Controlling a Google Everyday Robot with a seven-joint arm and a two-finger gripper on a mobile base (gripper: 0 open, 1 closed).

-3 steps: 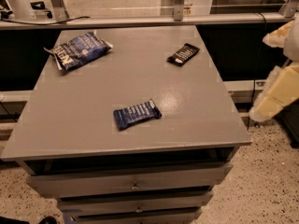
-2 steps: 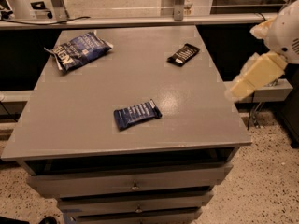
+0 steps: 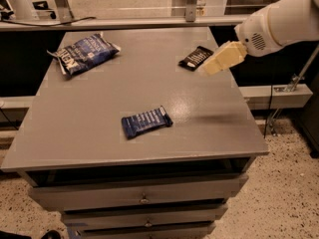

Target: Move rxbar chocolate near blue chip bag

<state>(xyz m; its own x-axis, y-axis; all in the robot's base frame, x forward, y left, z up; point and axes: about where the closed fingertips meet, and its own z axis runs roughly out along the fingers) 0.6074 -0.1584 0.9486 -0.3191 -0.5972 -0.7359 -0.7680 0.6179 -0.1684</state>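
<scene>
The rxbar chocolate is a small black wrapper with white lettering, lying flat near the table's far right edge. The blue chip bag lies at the far left of the grey table. My gripper is at the end of the white arm coming in from the upper right. It hovers just right of the rxbar, above the table, apart from the bar.
A small dark blue bar wrapper lies near the table's front middle. Drawers sit under the tabletop. A rail and dark gap run behind the table. Speckled floor lies to the right.
The arm has swung in from the right side and up over the table, bringing the gripper close to the rxbar. The objects on the table have not moved.
</scene>
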